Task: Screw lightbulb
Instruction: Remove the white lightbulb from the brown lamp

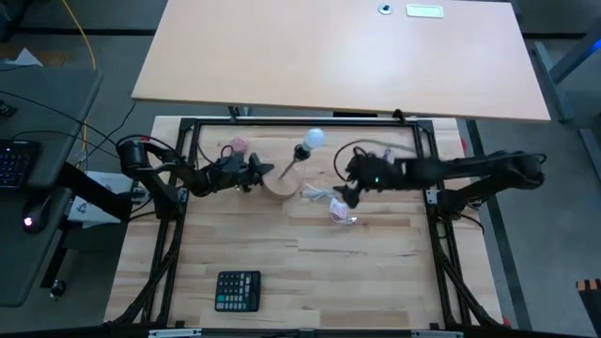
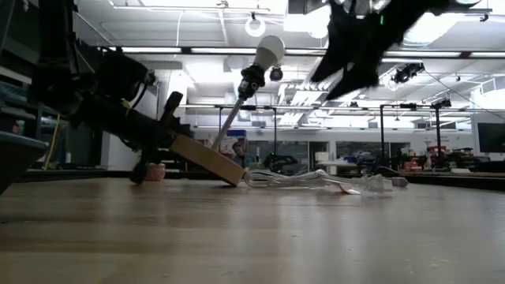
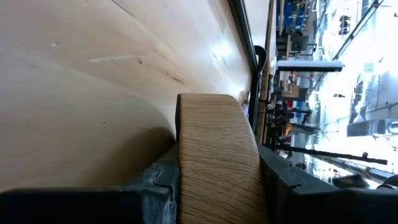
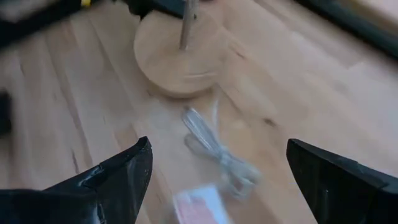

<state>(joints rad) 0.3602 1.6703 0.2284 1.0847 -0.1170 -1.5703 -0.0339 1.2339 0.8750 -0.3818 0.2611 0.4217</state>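
Left end effector: my left end effector (image 1: 255, 173) is clenched on the rim of the round wooden lamp base (image 1: 279, 180); the left wrist view shows the wood edge (image 3: 217, 162) pinched between both fingers, and the low view shows the base tipped up off the bench (image 1: 282, 272) on one side.
Right end effector: my right end effector (image 1: 344, 194) hangs released above the bench, fingers spread wide, holding nothing; it is just beside the white cord (image 1: 315, 194) and near the lamp stem (image 1: 290, 168).
Lightbulb position: the lightbulb (image 1: 314, 139) sits at the top of the tilted stem, seated in the black socket (image 2: 252, 79), well above the bench in the low view (image 2: 271, 49).
Lightbulb look: white, frosted, pear-shaped and unlit; its screw base is hidden inside the socket, so I cannot tell how deep the thread has gone.
Step in hand: I judge the bulb is in the socket and the lamp is being steadied.
Next move: I would bring the right end effector up to the bulb, close lightly on the glass and turn, or check it is tight.
Risk: the tilted base could slip.
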